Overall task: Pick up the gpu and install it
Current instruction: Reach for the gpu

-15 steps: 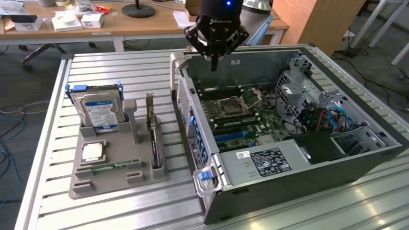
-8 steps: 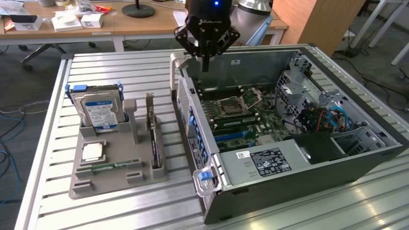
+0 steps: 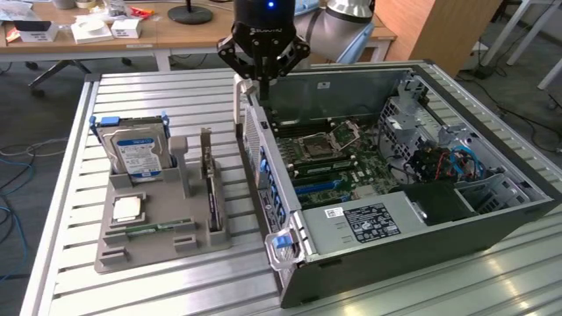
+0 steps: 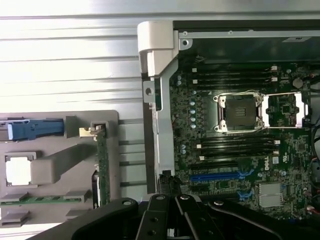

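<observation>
Gripper (image 3: 260,91) closed, fingers together, holding nothing; tips at computer case (image 3: 422,234) wall, contact unclear. Arm points straight down. Gpu (image 3: 209,178) well apart from gripper, on edge in grey tray (image 3: 158,249) on worktop (image 3: 131,289).

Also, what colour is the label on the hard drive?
Blue and white; the exterior view shows the label best.

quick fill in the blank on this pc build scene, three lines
1. The gripper hangs at the computer case's rim, its jaws ___.
2. The gpu stands in the gray holder, between the hard drive and the ___.
3. The case lies open, its motherboard facing ___.
Missing: shut; case; up.
</observation>
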`<action>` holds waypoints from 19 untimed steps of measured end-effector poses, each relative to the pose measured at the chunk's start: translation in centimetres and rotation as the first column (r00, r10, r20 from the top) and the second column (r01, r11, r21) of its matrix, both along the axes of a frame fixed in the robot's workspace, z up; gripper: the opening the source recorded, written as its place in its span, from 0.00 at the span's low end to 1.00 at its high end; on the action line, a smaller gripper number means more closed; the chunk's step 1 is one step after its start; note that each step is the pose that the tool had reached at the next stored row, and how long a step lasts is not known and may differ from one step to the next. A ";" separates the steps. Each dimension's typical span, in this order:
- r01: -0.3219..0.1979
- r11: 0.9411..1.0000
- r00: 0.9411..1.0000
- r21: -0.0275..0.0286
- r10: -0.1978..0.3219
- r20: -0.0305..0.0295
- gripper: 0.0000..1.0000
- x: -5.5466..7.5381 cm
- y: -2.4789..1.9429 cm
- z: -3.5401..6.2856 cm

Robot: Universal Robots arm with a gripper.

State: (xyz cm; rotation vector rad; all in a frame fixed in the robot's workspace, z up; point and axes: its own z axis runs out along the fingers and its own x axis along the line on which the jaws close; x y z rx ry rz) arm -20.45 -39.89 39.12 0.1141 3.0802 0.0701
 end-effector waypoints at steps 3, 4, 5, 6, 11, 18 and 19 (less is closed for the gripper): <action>0.000 1.000 1.000 0.000 0.000 0.006 0.10 -1.1 0.00 -0.02; 0.000 1.000 1.000 0.000 0.000 0.009 0.10 -1.5 0.00 -0.03; 0.000 1.000 1.000 0.000 0.000 0.011 0.10 -1.9 0.00 -0.03; 0.000 1.000 1.000 0.000 0.000 0.013 0.10 -2.3 0.00 -0.04; 0.000 1.000 1.000 0.000 0.000 0.026 0.10 -4.4 0.00 -0.07; 0.000 1.000 0.999 0.000 0.000 0.039 0.10 -6.7 0.00 -0.11; 0.000 1.000 0.999 0.000 0.000 0.039 0.10 -7.0 0.00 -0.12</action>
